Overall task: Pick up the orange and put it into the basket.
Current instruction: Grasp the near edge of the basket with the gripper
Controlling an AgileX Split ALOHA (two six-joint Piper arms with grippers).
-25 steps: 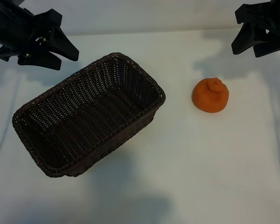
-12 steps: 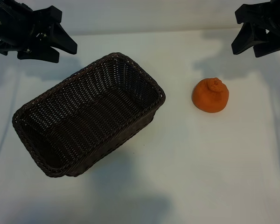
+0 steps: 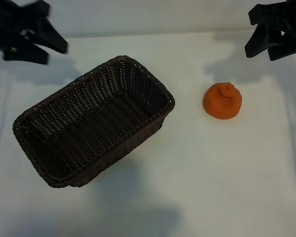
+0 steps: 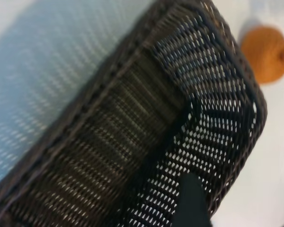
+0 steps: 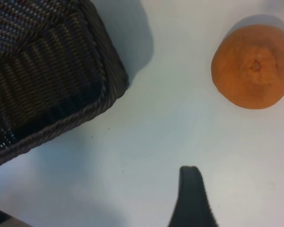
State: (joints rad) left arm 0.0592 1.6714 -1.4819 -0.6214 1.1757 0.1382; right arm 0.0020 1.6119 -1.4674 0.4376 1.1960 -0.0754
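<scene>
The orange [image 3: 222, 100] sits on the white table to the right of the basket [image 3: 153, 84], apart from it and untouched. The dark brown wicker basket lies at an angle at centre left, with nothing inside it. My left gripper [image 3: 54, 54] hangs at the far left corner, above and behind the basket, open and holding nothing. My right gripper [image 3: 262, 54] is at the far right corner, behind the orange, also open with nothing in it. The left wrist view looks down on the basket's rim [image 4: 132, 52] with the orange [image 4: 270, 54] beyond it. In the right wrist view the orange [image 5: 253, 66] lies well ahead of one finger [image 5: 191, 198].
The white table [image 3: 212, 177] stretches in front of the orange and the basket. A corner of the basket [image 5: 47, 71] shows in the right wrist view, a good gap away from the orange.
My left arm has drawn back to the left, away from the basket, and is blurred by motion. The right arm, orange and basket have not moved.
</scene>
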